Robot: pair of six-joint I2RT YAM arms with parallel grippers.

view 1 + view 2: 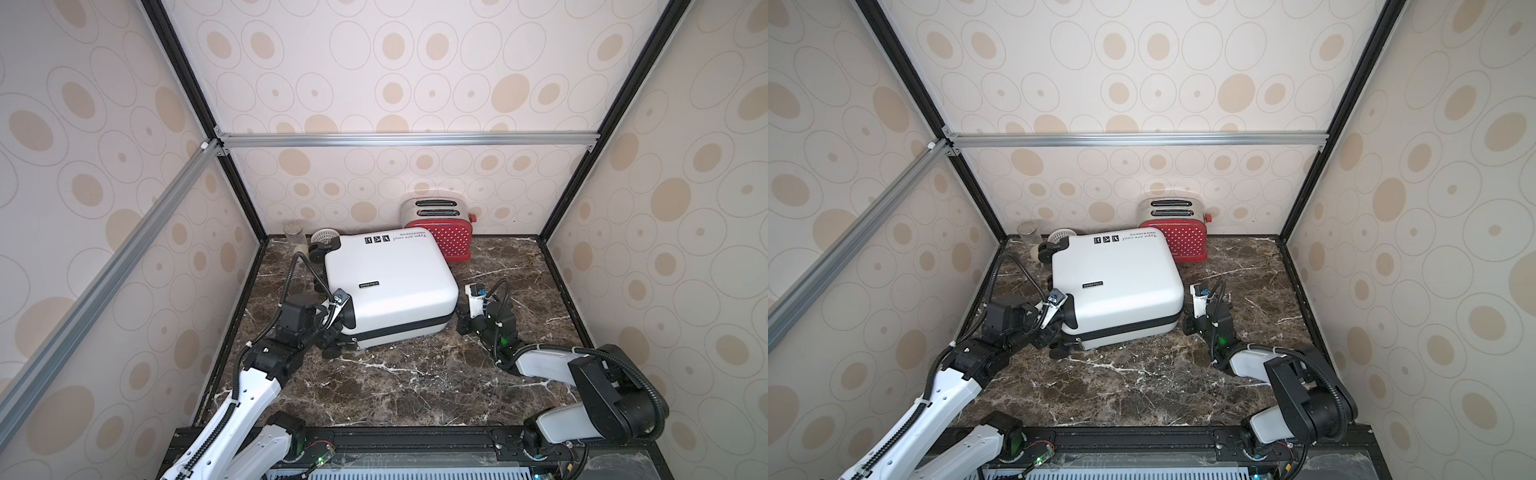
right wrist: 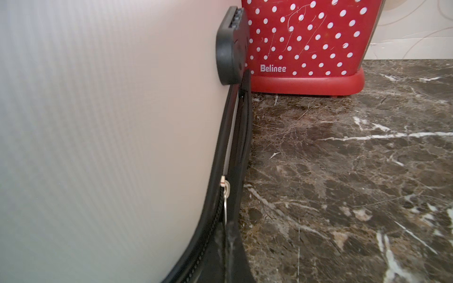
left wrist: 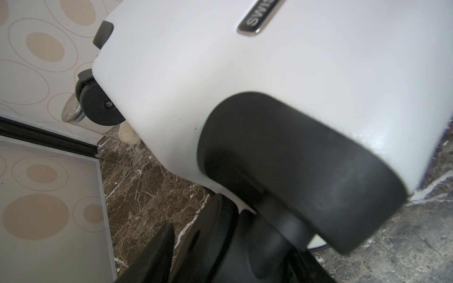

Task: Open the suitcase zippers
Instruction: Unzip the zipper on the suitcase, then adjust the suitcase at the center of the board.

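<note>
The white suitcase (image 1: 390, 274) (image 1: 1117, 270) lies flat on the marble table, its black zippers band (image 1: 399, 330) running round the side seam. At the case's near right corner my right gripper (image 1: 460, 318) (image 2: 229, 235) is shut on the metal zipper pull (image 2: 225, 208). Beyond the slider the band is parted up to the black lock (image 2: 232, 46). My left gripper (image 1: 332, 336) (image 3: 220, 247) is at the near left corner below the black corner guard (image 3: 306, 166). Its jaws stand apart around a black wheel (image 3: 208, 240), with a sliver of marble showing beside one finger (image 3: 152, 257).
A red polka-dot toaster (image 1: 440, 241) (image 2: 306, 44) stands against the back wall, touching the case's far right corner. A glass jar (image 1: 294, 237) and a white strainer (image 1: 324, 237) sit in the back left corner. Patterned walls close in three sides of the table (image 1: 415, 382).
</note>
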